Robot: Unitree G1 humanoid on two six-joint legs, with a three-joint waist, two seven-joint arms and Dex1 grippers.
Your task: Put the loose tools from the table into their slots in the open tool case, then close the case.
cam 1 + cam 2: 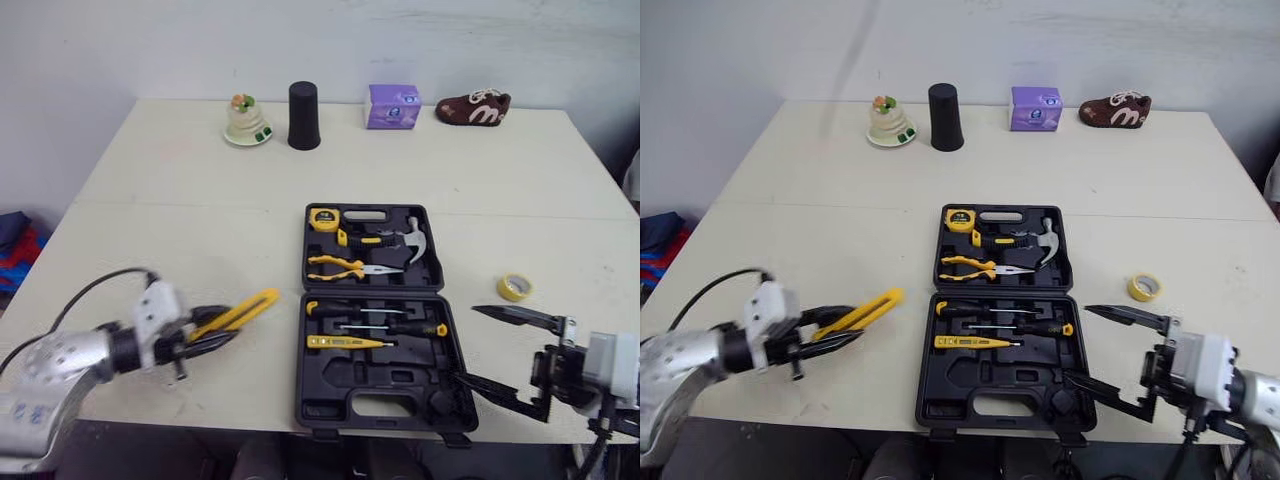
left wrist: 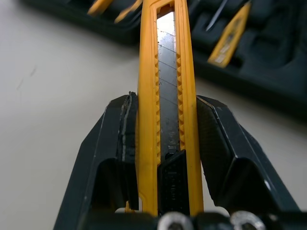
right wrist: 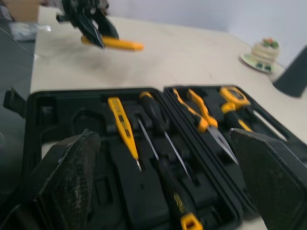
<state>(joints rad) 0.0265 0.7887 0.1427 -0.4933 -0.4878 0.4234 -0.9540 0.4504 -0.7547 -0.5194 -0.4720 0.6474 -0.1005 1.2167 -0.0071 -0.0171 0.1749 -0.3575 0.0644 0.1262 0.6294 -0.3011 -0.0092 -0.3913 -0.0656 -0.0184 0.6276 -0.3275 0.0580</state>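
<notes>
I'm clamping the utility knife (image 1: 243, 311) between the fingers of my left gripper (image 1: 222, 335), just left of the tool case (image 1: 335, 388), with its long axis pointing toward the case. My right gripper (image 1: 468, 345) is hovering at the case's near right corner, fingers spread wide and empty, so I'm judging the left arm better placed to deliver.

The left gripper (image 1: 215, 338) is clamped tight on a yellow utility knife (image 1: 243, 311) off the left side of the open tool case (image 1: 375, 398), with the knife's free end angled toward the case. The silver left forearm (image 1: 55, 362) reaches in from farther left. The right gripper (image 1: 467, 344) hangs at the case's near right corner, its two black fingers spread wide, the nearer tip by the case's rim.
</notes>
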